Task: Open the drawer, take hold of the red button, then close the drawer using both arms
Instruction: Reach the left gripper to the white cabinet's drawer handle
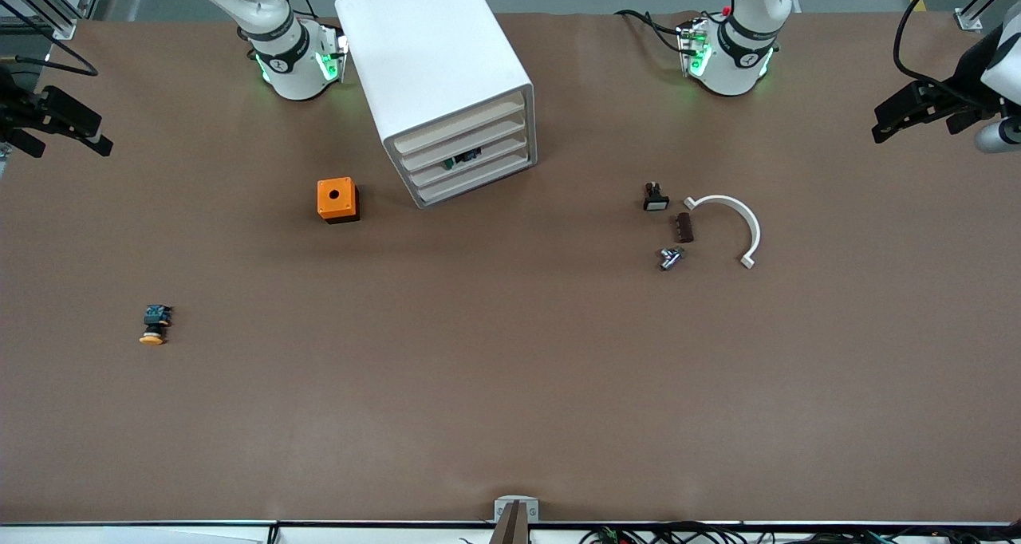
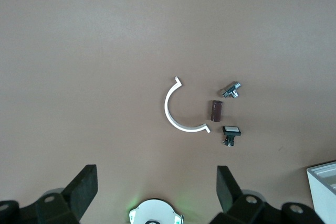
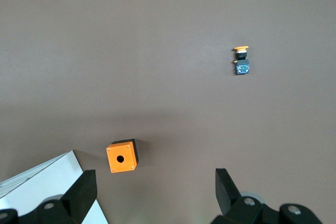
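The white cabinet [image 1: 435, 65] stands between the arms' bases, and its four stacked drawers [image 1: 471, 161] are all shut. A small dark and blue thing [image 1: 463, 159] shows in the gap above the third drawer front from the top. No red cap shows. My left gripper [image 1: 915, 129] is open and empty, high over the left arm's end of the table, and shows in its wrist view [image 2: 156, 174]. My right gripper [image 1: 68, 143] is open and empty over the right arm's end and shows in its wrist view [image 3: 154, 178]. Cabinet corners show in both wrist views [image 2: 323, 182] [image 3: 42, 182].
An orange box with a round hole [image 1: 337, 199] [image 3: 122, 157] sits beside the cabinet. A yellow-capped button [image 1: 154, 325] [image 3: 241, 60] lies nearer the front camera. A white-faced black button [image 1: 655, 198] [image 2: 230, 132], brown piece [image 1: 684, 227], metal part [image 1: 671, 258] and white curved piece [image 1: 744, 210] [image 2: 176, 114] lie toward the left arm's end.
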Tool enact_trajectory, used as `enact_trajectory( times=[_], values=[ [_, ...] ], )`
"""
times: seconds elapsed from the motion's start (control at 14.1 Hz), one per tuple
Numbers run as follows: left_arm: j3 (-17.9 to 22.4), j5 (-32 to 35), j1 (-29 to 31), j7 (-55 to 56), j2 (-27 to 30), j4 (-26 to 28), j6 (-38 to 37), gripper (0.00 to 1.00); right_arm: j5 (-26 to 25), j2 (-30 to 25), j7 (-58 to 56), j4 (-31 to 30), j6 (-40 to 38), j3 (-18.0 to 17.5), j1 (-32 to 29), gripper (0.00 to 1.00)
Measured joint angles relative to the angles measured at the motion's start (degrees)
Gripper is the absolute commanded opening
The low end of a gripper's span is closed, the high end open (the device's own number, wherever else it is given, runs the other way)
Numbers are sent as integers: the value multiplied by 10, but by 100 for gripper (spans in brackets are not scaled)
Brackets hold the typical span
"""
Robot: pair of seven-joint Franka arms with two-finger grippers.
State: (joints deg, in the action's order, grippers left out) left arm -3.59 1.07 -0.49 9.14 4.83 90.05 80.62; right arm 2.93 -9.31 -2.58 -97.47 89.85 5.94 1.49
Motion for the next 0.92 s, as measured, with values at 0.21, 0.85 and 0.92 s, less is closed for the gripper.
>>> enact_trajectory(
  times=[0.21,0.85,0.92],
  values=[
    [0,0,0,0,0,0,0,100,0,0,0,0,0,0,0,100],
    [-7,5,-7,0,-48,-7,1,100,0,0,-1,0,0,0,0,100],
    [-8,5,-12,0,-61,-7,9,100,0,0,-1,0,0,0,0,100]
  ],
)
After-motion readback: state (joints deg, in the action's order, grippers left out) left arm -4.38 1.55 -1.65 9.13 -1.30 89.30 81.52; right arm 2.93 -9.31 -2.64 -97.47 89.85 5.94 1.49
